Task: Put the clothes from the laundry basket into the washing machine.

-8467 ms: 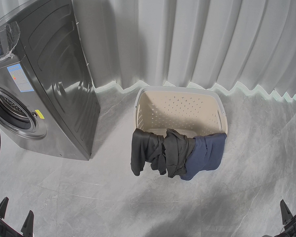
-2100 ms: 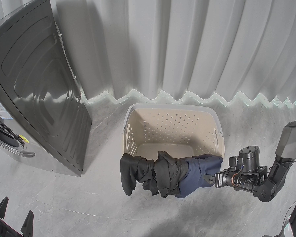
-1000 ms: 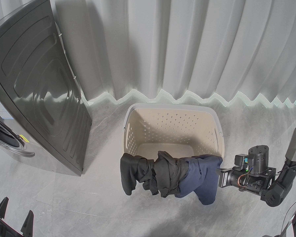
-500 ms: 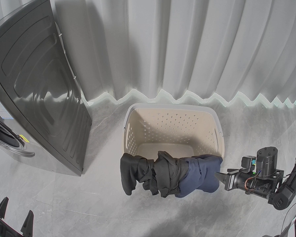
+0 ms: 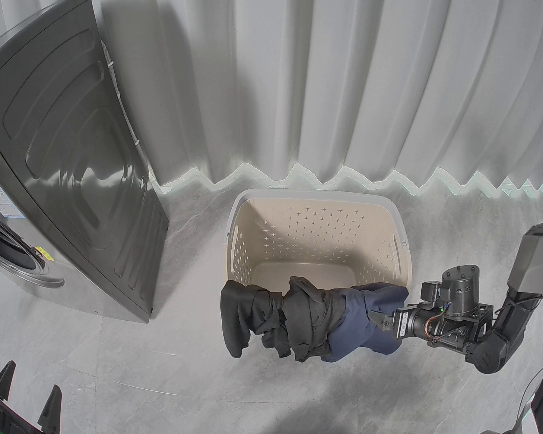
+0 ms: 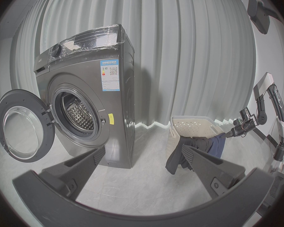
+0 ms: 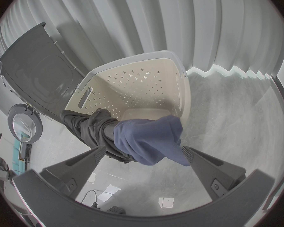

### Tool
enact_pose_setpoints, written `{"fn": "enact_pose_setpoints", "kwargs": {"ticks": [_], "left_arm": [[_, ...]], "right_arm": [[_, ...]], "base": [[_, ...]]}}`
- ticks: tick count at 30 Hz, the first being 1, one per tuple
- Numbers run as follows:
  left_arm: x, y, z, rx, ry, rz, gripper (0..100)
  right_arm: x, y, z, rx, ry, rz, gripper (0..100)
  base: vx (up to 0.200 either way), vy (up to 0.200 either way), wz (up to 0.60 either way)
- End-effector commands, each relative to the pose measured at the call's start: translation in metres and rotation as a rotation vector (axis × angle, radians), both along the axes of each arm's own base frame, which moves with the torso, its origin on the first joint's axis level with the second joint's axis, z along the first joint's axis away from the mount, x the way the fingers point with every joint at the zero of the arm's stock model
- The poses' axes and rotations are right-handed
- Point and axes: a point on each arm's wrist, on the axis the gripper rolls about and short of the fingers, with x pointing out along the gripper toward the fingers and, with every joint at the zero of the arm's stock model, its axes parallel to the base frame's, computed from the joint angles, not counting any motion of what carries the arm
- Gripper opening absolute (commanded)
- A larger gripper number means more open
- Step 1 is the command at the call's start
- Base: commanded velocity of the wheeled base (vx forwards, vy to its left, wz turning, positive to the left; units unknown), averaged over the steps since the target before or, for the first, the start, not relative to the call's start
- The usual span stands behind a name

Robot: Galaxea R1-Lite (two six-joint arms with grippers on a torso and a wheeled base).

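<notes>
Right gripper (image 5: 381,320), in the head view, noses into the navy garment (image 5: 356,327), fingertips lost in its folds. That and the twisted black clothes (image 5: 283,320) stretch lengthwise along the near rim of the laundry basket (image 5: 320,195). Left gripper (image 5: 27,396) is spread, partly cut off. Left wrist view: washing machine (image 6: 116,111), door (image 6: 22,126) open. Right wrist view: jaws wide, straddling navy cloth.

The left gripper (image 6: 142,149) is near, its fingers spread wide. Beyond, the grey washing machine (image 6: 94,89) stands with its round door (image 6: 23,126) swung open. To its right, dark clothes (image 6: 180,153) and a blue garment (image 6: 218,144) drape over the beige laundry basket (image 6: 194,125) rim. The right gripper (image 6: 231,133) is at the blue one.
</notes>
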Motion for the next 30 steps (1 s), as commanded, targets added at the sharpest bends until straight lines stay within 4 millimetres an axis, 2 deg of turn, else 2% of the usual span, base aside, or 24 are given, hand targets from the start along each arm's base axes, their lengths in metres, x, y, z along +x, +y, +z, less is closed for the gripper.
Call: {"fn": "enact_pose_setpoints", "kwargs": {"ticks": [1, 6, 12, 13, 25, 30], "left_arm": [[0.0, 0.0, -0.004, 0.0, -0.005, 0.0, 100], [0.0, 0.0, -0.004, -0.002, -0.003, 0.0, 100], [0.0, 0.0, -0.004, -0.002, -0.005, 0.0, 100], [0.0, 0.0, -0.004, -0.002, -0.003, 0.0, 100], [0.0, 0.0, -0.004, -0.002, -0.003, 0.0, 100], [0.0, 0.0, -0.004, -0.002, -0.003, 0.0, 100]], "right_arm": [[0.011, 0.002, -0.013, -0.01, 0.025, -0.008, 100], [0.019, 0.003, -0.022, -0.024, 0.026, -0.038, 100], [0.025, 0.008, -0.022, -0.008, 0.014, -0.066, 100], [0.025, 0.009, -0.022, -0.006, 0.013, -0.063, 0], [0.02, 0.014, -0.017, 0.028, 0.013, -0.063, 0], [0.001, 0.013, 0.005, 0.048, -0.021, -0.039, 0]], "base": [[0.0, 0.0, 0.0], [0.0, 0.0, 0.0], [0.0, 0.0, 0.0], [0.0, 0.0, 0.0], [0.0, 0.0, 0.0], [0.0, 0.0, 0.0]]}}
